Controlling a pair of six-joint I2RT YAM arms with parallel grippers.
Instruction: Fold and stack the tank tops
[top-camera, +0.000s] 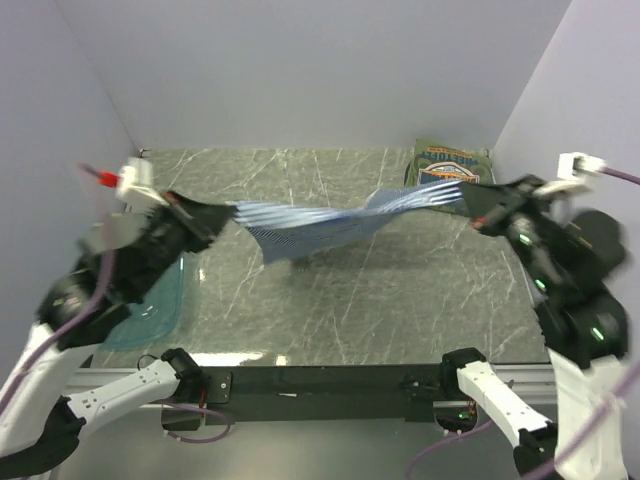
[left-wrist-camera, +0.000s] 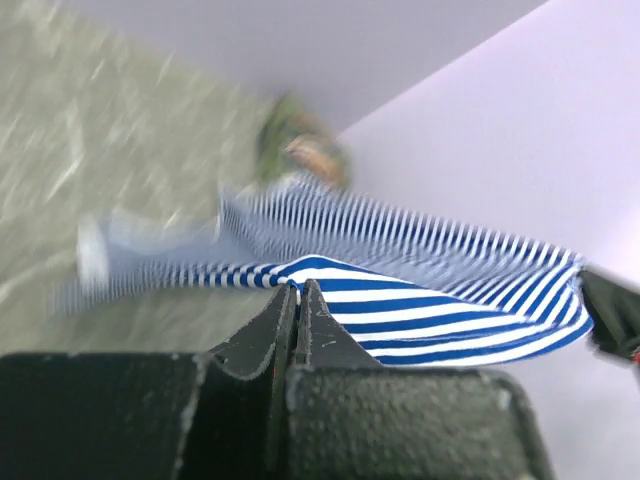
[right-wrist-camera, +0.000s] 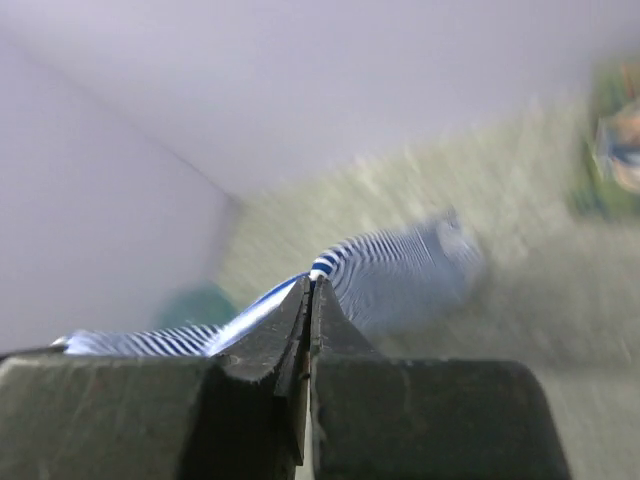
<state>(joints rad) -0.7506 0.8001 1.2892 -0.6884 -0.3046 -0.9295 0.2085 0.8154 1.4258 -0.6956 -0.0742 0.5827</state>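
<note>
You have the striped tank top (top-camera: 330, 225) held up off the bench (top-camera: 400, 310), strung in the air between the two arms over the middle of the bench. Your left gripper (left-wrist-camera: 297, 292) is pressed together on one edge of the cloth toward the left edge. Your right gripper (right-wrist-camera: 311, 285) is pinching the opposite edge toward the right edge.

The cloth is twisted along its span. It sags into a hanging point left of centre, with its shadow on the bench below.

The olive-green tank top (top-camera: 452, 165) lies flat in the far right corner of the bench, with its oval print facing up. It sits just behind the right end of the striped cloth.

The teal tub (top-camera: 160, 300) sits at the near left corner, partly hidden by your left arm. Both wrist views are blurred.
</note>
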